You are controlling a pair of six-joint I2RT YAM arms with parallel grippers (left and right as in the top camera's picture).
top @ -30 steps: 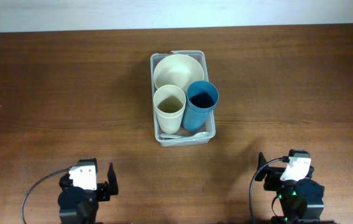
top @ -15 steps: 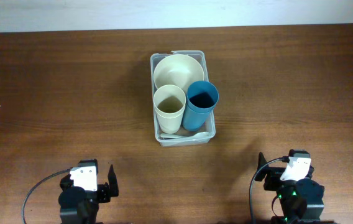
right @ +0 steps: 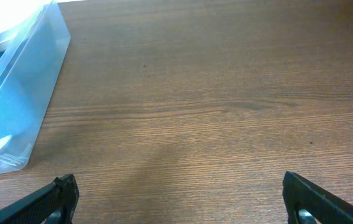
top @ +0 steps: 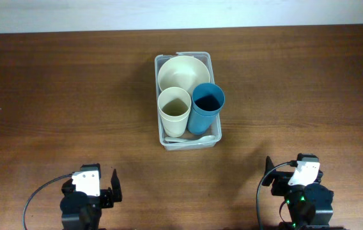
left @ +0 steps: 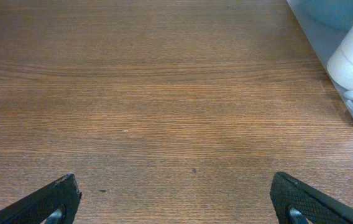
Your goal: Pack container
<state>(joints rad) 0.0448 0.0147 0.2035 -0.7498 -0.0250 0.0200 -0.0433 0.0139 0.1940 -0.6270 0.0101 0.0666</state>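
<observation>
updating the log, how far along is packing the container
Looks done: the container holds a cream bowl, a cream cup, a blue cup and a white utensil. In hand: nothing; left gripper and right gripper are open, empty, well clear. Left: no unpacked item shows.

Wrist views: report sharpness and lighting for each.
Left wrist view: the brown wooden table shows crisp grain, even light; the clear plastic rectangular container is cropped at right. Right wrist view: equally crisp and even, container cropped at left.

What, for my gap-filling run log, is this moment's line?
container: bowl, cream cup, blue cup inside | left end effector: open, empty | right end effector: open, empty
</observation>
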